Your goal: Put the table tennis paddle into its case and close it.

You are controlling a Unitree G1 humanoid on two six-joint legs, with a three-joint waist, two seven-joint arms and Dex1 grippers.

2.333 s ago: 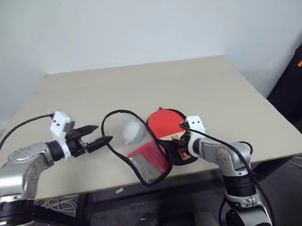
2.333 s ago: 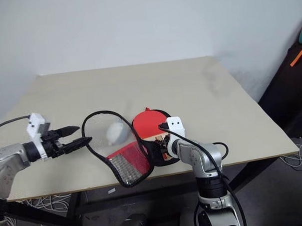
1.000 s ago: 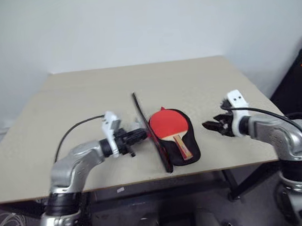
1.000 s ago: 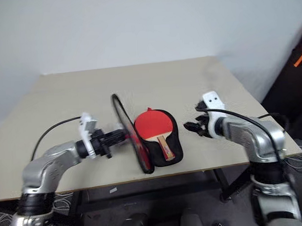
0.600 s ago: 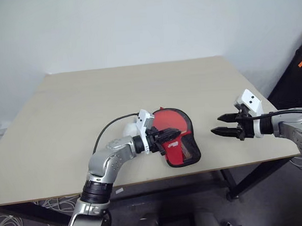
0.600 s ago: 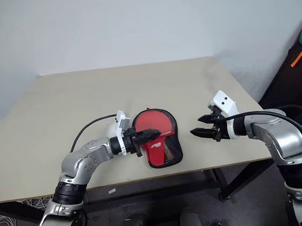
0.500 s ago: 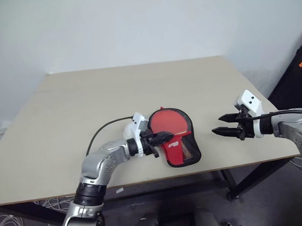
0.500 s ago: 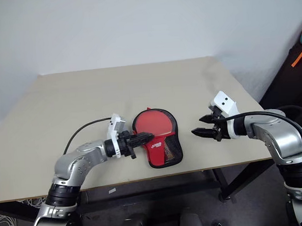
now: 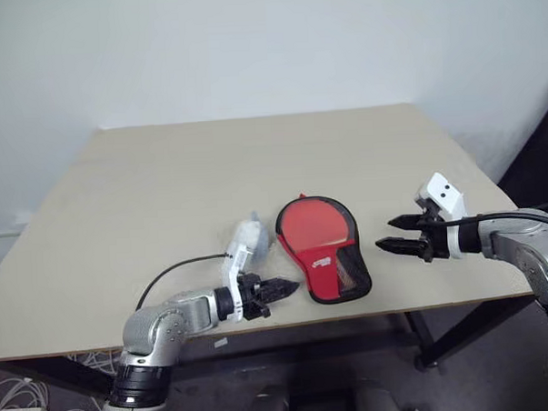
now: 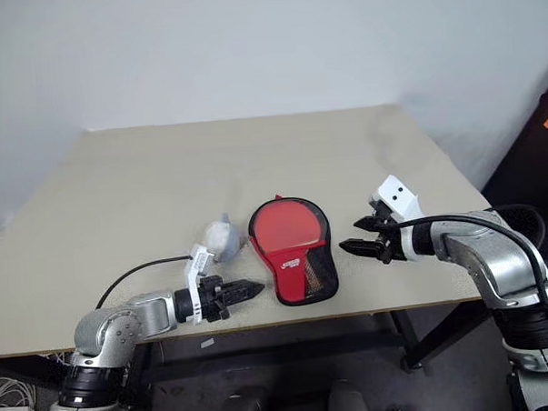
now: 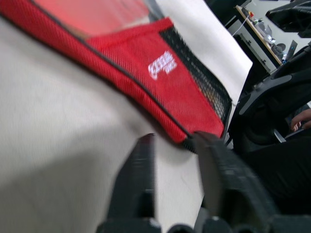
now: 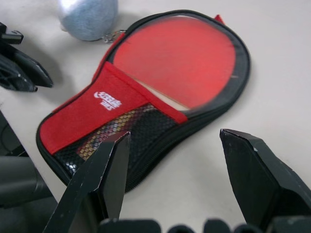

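Fabric first: the soft red paddle-shaped zip case [image 9: 323, 254] with black edging and black mesh at its narrow end lies flat near the front edge of the beige table [image 9: 164, 192], its narrow end toward me. Inside it sits the table tennis paddle [image 12: 177, 58], its round red rubber face showing at the wide end and a strip of its pale wooden handle just above the red pocket that bears a small white logo. I judge the case light and floppy, likely to slide or crumple when pushed, while the paddle within is stiff and gives it a firm core. The black zip edge looks the best place to pinch, with the other gripper pressing the flat body down.

A pale grey ball-like lump [image 10: 222, 236] rests just beside the case's left side.

My left gripper [image 9: 279, 290] is low at the table's front edge, near the case's narrow end, pointing toward it, fingers a little apart and holding nothing. My right gripper [image 9: 395, 235] hovers to the right of the case, aimed at it, fingers spread wide and empty.
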